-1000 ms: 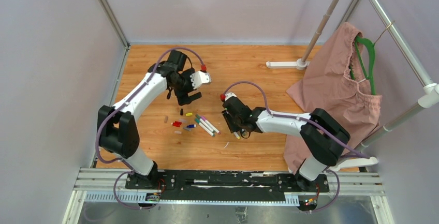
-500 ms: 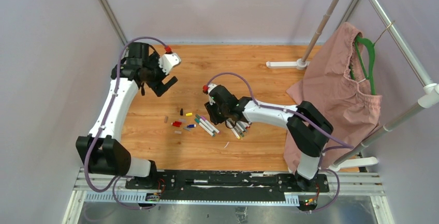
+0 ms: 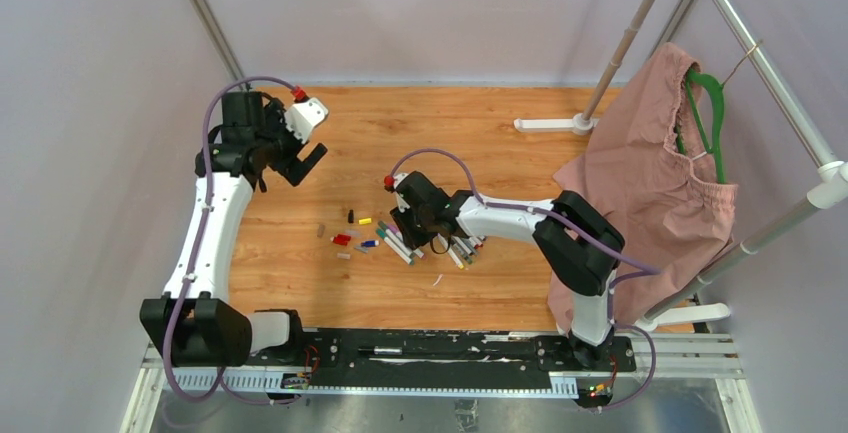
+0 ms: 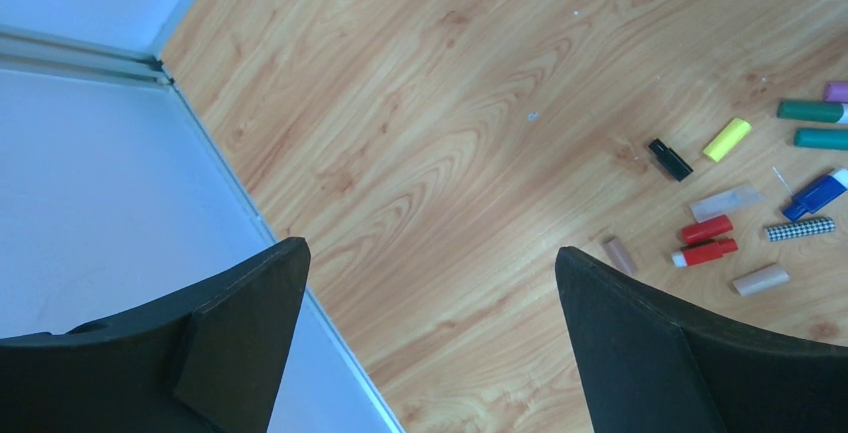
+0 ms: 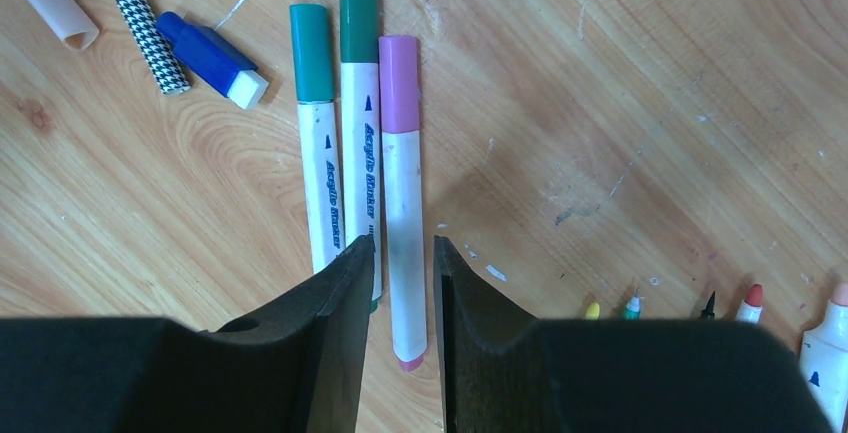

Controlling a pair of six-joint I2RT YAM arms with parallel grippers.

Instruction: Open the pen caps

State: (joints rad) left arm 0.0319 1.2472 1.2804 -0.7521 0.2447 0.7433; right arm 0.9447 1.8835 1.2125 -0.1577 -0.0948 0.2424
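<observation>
Right wrist view: right tool [image 5: 403,245] narrow astride the purple-capped marker [image 5: 404,183], grip unclear; left tool [image 4: 430,253] wide above the surface [image 4: 450,103]

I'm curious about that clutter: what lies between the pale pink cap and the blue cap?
A black-and-white checked cap lies between them, shown in the right wrist view.

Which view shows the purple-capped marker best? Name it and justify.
Right wrist: the purple-capped marker lies almost full length in view, cap on. Left wrist catches only a bit of its cap at the frame's right edge. Top external shows it tiny, next to the green-capped markers.
</observation>
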